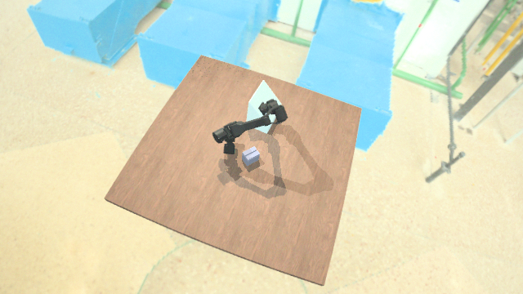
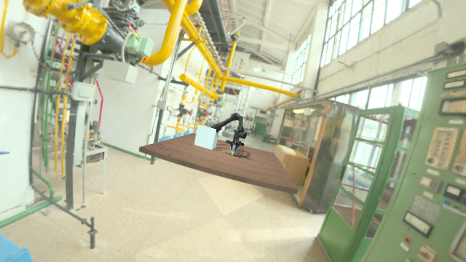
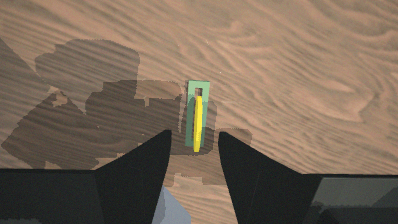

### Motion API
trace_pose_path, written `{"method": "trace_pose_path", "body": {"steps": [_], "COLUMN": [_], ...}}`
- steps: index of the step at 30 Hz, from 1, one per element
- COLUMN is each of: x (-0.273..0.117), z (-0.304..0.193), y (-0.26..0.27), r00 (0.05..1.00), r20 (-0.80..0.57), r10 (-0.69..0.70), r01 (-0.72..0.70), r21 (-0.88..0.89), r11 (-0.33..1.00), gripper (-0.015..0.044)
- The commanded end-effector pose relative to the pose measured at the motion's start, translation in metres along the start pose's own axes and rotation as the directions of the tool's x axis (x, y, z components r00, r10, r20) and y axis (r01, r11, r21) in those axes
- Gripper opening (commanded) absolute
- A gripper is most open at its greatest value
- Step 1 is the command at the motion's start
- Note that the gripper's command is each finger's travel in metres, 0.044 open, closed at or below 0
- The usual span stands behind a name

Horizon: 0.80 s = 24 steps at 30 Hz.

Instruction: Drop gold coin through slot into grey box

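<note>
Desk [image 1: 172,171]: brown wood grain, carrying the arm, box and holder. Arm shadows fall across it.

Arm [image 1: 249,124]: black, base at the pale block [image 1: 255,106] near the desk's far side. It reaches out from there toward the desk's middle, elbow bent, forearm roughly level, wrist turned straight down. In the exterior view the arm arches up from the block and drops steeply to the desk.

Box [image 1: 250,156]: grey, slot in lid, just beside the wrist on the desk. A grey corner of it shows at the bottom edge of the wrist view.

Gripper [image 3: 194,145]: pointing down over the holder, jaws partly parted, holding nothing. The dark fingers stand to either side of the coin's near end, apart from it.

Holder [image 3: 198,89]: green, narrow, lying on the desk in shadow.

Coin [image 3: 198,122]: gold, seen edge-on, standing in the holder, not yet lifted.
</note>
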<state>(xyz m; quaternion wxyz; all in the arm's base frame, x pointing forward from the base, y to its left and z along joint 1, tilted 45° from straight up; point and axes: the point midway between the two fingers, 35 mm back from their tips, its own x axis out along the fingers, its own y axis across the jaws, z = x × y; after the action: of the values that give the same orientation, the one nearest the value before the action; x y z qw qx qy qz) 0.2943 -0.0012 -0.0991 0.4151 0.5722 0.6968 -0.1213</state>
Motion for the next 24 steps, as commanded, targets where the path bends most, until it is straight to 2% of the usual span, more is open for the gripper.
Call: {"method": "trace_pose_path", "body": {"steps": [1, 24], "x": [0.010, 0.044], "z": [-0.002, -0.004], "y": [-0.002, -0.003], "r00": [1.000, 1.000], "r20": [-0.010, -0.013], "r10": [-0.005, -0.004], "r01": [0.005, 0.004], "r21": [0.011, 0.011], "r11": [1.000, 1.000], "gripper": [0.0161, 0.0161]}}
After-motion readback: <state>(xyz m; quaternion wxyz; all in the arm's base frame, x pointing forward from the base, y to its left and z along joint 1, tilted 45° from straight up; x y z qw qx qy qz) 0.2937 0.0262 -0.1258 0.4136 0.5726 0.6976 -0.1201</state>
